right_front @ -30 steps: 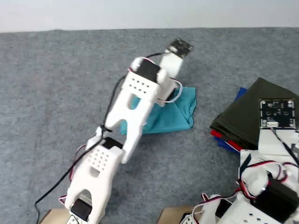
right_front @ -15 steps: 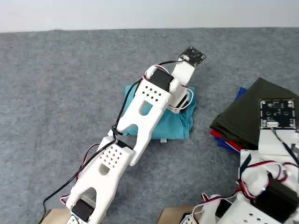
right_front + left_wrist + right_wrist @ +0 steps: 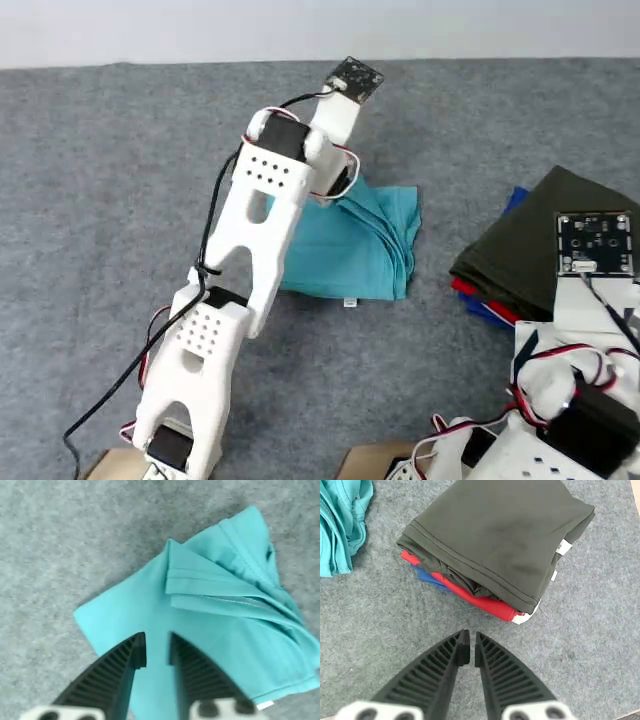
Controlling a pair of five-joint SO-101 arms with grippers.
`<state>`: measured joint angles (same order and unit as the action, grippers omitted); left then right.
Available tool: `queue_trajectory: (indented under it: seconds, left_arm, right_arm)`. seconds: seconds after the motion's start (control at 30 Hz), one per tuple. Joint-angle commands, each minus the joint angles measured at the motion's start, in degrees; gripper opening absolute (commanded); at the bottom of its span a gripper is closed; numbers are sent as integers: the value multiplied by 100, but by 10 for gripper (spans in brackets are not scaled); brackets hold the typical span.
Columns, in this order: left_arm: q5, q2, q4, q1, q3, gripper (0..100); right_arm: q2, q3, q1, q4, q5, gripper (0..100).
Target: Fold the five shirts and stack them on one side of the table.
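1. Right tool (image 3: 469, 647): black ribbed fingers clenched almost together, nothing between them. It hangs over the grey surface (image 3: 580, 645), just short of the stack.

2. Stack, right side of the surface:
- Dark olive shirt (image 3: 505, 535) on top, folded flat.
- Red shirt (image 3: 475, 597) directly beneath, showing along the near edge.
- Blue shirt (image 3: 427, 577) lower down, poking out on the side toward the middle.
- A white scrap (image 3: 525, 617) shows at the bottom corner; whether it is a garment or a label cannot be told.

3. Teal shirt (image 3: 350, 255): mid-surface, left of the stack and apart from it. It is loosely folded, with a flat panel on the left and pleated layers bunched toward the stack side. A small white tag (image 3: 349, 301) sits at its near edge.

4. Left arm (image 3: 250, 260): white, stretched from the near left corner out across the teal shirt's left part.

5. Left tool (image 3: 152, 652): released, fingers slightly apart, holding nothing. It is poised above the flat panel of the teal shirt, near one corner.
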<state>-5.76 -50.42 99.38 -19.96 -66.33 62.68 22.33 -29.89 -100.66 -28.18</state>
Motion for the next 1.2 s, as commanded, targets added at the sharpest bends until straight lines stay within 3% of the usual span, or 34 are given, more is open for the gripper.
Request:
queue_trajectory:
  seconds: [0.0,0.2,0.47,0.6,0.83,0.97,1.03,1.17]
  left_arm:
    - [-88,-273,88,53,-22,29]
    - [-97,-1055,-387,-264,-31,29]
    - [-141,-1125,-1670,-800,-31,29]
    - [-141,-1125,-1820,-985,-110,29]
    - [-132,-1125,-1073,-800,-1604,29]
    - [-132,-1134,-352,-360,-2545,29]
    - [-132,-1134,97,-114,-2879,28]
    - [-123,-958,132,686,-2985,6]
  right_arm:
    - [22,-26,-40,-233,-26,29]
    - [22,-26,-40,-233,-18,29]
    - [22,-26,-40,-233,-18,29]
    - [22,-26,-40,-233,-18,29]
    - [22,-26,-40,-224,-18,31]
    - [-48,-26,-13,-198,554,33]
    - [-163,-26,312,-84,826,33]
    - [-743,-53,1596,382,1459,33]
